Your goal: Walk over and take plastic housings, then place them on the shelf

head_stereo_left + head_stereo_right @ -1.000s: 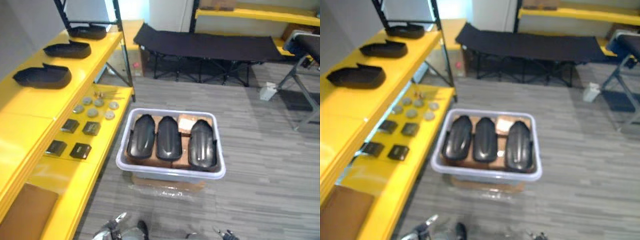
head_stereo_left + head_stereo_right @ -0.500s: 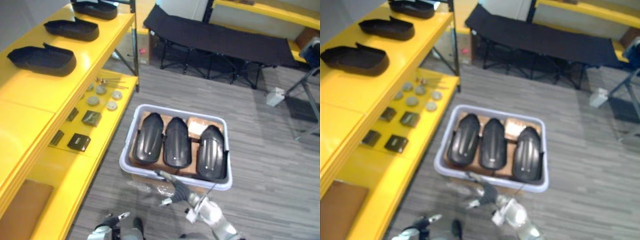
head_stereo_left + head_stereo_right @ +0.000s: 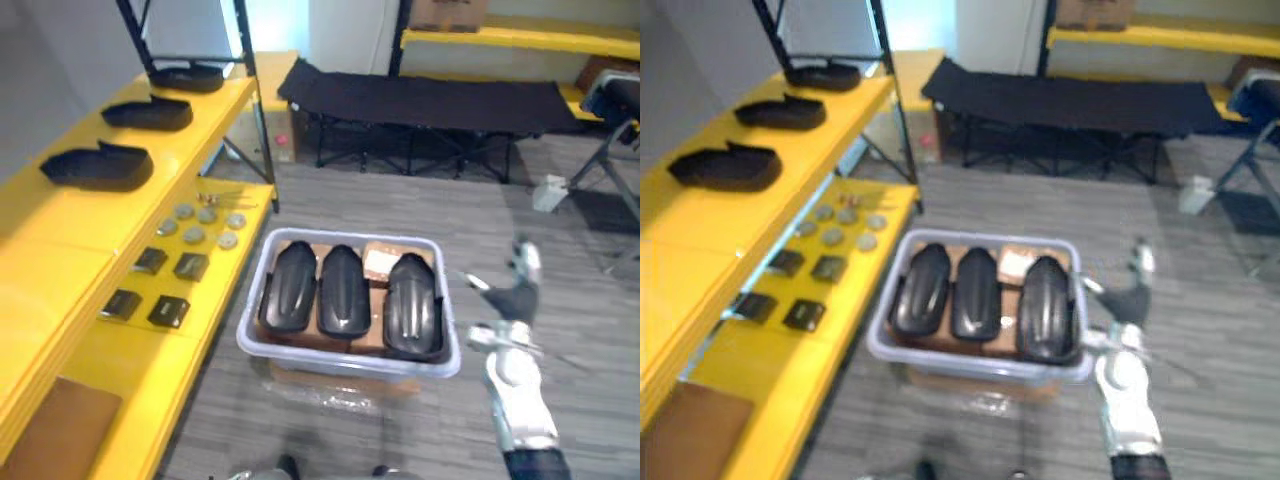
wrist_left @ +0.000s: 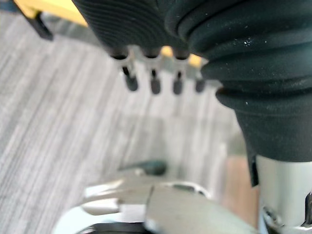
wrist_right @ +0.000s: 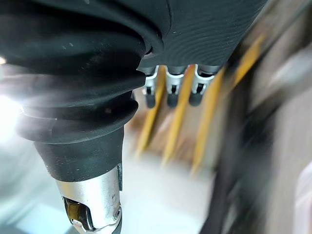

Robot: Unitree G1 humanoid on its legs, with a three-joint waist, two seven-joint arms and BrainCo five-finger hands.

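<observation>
Right robot hand (image 3: pixel 518 293) hovers beside plastic housings (image 3: pixel 340 292).

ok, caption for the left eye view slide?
Right hand open beside a grey tub holding three black housings; three more sit on the yellow shelf.

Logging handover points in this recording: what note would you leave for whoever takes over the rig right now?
Right robot hand: open, empty, raised just right of the grey bin.
Left robot hand: open, empty, low over the floor.
Three black plastic housings lie side by side in the bin. Three more sit on the yellow upper shelf.
Nothing is gripped.
Left to do: grasp each binned housing and set it on the shelf.
</observation>
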